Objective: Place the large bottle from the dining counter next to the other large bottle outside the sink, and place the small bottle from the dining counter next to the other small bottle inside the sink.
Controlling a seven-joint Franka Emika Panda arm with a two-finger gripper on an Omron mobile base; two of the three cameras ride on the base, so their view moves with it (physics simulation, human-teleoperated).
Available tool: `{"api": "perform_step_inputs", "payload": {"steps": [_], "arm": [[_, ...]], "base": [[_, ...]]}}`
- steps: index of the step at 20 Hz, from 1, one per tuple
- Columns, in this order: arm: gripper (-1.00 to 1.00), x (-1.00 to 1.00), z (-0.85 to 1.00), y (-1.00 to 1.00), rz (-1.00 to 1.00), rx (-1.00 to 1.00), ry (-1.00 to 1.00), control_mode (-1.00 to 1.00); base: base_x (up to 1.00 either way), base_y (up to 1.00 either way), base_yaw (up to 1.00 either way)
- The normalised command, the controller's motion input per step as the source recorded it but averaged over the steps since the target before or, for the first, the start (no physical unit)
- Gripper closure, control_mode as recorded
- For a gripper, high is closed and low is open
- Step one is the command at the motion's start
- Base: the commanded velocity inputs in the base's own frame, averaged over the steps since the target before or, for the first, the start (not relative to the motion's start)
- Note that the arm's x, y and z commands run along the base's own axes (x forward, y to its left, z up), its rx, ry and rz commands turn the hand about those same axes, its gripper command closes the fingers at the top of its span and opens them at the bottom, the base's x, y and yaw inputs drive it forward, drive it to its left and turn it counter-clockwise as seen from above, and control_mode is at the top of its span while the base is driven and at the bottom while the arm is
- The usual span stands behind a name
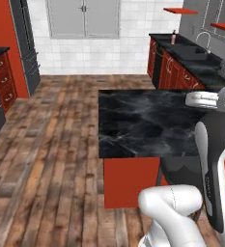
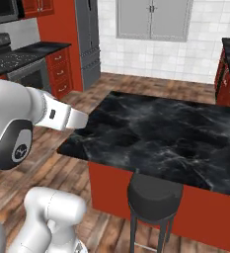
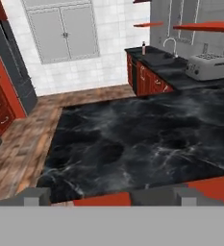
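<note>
Pincer: I saw my pincer (image 3: 108, 196) standing wide apart with nothing between its tips, held up just short of the near edge of the dining counter (image 3: 132, 139).
Dining counter: the black marble top looked bare from where I sat; I could find neither the large nor the small bottle on the part the cameras covered.
Stool: a dark round stool (image 2: 154, 193) stood tucked against the counter's red side, below the near edge.
Sink: it sat well away on the far counter, under a curved tap (image 3: 170, 44); its inside was too small and dark for me to check.
Bottle by the sink: one slim bottle (image 3: 143, 47) stood upright on that far counter, just beside the sink. Which size it was, I could not tell.
Toaster: a pale toaster (image 3: 209, 65) sat on the same far counter, nearer to me.
Progress: I judged nothing delivered; both bottles were left to find, lift and carry.
</note>
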Motion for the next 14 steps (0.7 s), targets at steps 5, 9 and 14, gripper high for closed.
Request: {"api": "perform_step_inputs", "payload": {"steps": [5,9,14], "arm": [[-1.00,0.00,0.00,0.00,0.00,0.00,0.00,1.00],[-1.00,0.00,0.00,0.00,0.00,0.00,0.00,1.00],[-1.00,0.00,0.00,0.00,0.00,0.00,0.00,1.00]], "base": [[0.01,-0.95,-0.07],[0.08,-0.79,-0.03],[0.11,-0.75,-0.01]]}}
